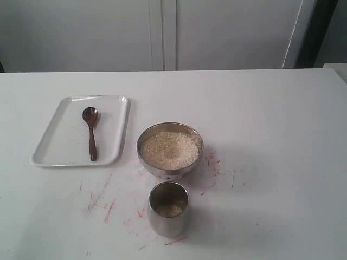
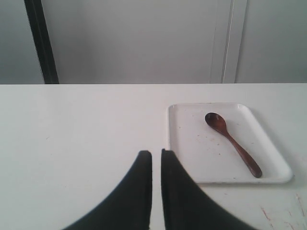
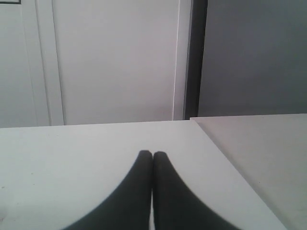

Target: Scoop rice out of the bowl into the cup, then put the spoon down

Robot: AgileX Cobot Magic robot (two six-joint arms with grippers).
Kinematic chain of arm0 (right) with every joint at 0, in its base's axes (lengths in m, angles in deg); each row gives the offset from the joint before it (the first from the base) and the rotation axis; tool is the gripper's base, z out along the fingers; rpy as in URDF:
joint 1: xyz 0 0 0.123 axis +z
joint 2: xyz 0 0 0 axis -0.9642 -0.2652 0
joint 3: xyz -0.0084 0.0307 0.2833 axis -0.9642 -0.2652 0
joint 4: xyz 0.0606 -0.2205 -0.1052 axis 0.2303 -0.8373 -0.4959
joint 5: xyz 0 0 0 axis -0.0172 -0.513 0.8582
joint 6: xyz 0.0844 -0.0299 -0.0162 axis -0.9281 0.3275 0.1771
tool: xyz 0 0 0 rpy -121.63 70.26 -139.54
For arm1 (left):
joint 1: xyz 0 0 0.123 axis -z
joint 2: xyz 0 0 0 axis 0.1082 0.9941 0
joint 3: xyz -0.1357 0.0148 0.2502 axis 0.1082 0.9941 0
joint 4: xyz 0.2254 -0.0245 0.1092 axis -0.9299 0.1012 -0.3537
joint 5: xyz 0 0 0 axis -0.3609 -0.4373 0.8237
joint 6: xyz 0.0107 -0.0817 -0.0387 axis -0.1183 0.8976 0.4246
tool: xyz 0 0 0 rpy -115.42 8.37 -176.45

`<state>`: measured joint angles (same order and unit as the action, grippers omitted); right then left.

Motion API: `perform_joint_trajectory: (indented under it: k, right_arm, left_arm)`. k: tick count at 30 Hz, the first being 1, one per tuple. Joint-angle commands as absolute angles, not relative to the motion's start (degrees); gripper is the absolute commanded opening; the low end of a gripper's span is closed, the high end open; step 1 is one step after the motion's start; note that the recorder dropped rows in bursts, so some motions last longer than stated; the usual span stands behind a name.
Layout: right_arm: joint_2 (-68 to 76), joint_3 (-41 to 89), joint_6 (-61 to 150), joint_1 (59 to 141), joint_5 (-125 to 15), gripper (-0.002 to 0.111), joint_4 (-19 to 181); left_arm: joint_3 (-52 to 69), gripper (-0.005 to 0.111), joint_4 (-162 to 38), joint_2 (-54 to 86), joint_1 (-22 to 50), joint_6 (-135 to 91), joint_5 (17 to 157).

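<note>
In the exterior view, a round, shallow, shiny steel bowl [image 1: 168, 172] sits near the middle of the white tabletop [image 1: 271, 119], filled almost to the brim with pale beige uncooked rice [image 1: 169, 150]. At six o'clock from it, just beside it, stands the small straight-sided steel cup [image 1: 168, 225], upright, with a thin layer of grains low inside. At about ten o'clock from the bowl lies a flat white rectangular tray [image 1: 51, 146]. The slim dark reddish-brown wooden spoon [image 1: 91, 135] rests on it, head toward twelve o'clock, handle toward six. Faint red scribbles [image 1: 103, 203] mark the tabletop around the cup. We see no arm here.

In the left wrist view, the left fingers [image 2: 139, 177] are drawn together with only a sliver of light between the tips, and they hold nothing. Tray [image 2: 192, 153] and spoon [image 2: 235, 143] lie beyond them, well apart.

In the right wrist view, the right fingers [image 3: 139, 182] are pressed tip to tip, also empty, over bare tabletop [image 3: 72, 158]. No task object shows here.

We judge that some rice has reached the cup and the spoon is set down, so the task could count as finished. Yet the cup is far from full. If more is wanted, we must lift the spoon from the tray, scoop, tip it over the cup, and lay it back.
</note>
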<state>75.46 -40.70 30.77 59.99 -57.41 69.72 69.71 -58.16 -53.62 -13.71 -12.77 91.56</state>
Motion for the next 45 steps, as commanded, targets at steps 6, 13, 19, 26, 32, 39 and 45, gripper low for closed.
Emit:
perform_joint_trajectory:
  k: [6, 13, 19, 26, 32, 39, 45]
  right_arm:
    - [75.8, -41.1, 33.4, 59.7, -56.3, 0.0, 69.6]
    - [75.8, -41.1, 34.5, 59.7, -57.3, 0.0, 70.0]
    - [75.8, -41.1, 34.5, 59.7, -57.4, 0.0, 71.2]
    - [75.8, -41.1, 34.5, 59.7, -57.4, 0.0, 71.2]
    - [75.8, -41.1, 34.5, 59.7, -57.4, 0.0, 71.2]
    - [75.8, -41.1, 34.5, 59.7, -57.4, 0.0, 77.0]
    - [75.8, -41.1, 34.5, 59.7, -57.4, 0.0, 76.8]
  left_arm:
    - [69.3, 0.014, -57.9, -53.6, -13.5, -12.5, 91.8]
    - [69.3, 0.014, -57.9, -53.6, -13.5, -12.5, 91.8]
    - [69.3, 0.014, -57.9, -53.6, -13.5, -12.5, 91.8]
    - [69.3, 0.014, -57.9, -53.6, -13.5, -12.5, 91.8]
    - [69.3, 0.014, -57.9, -53.6, -13.5, -12.5, 91.8]
    - [69.3, 0.014, -57.9, -53.6, -13.5, -12.5, 91.8]
    - [69.3, 0.014, -57.9, -53.6, -13.5, -12.5, 91.8]
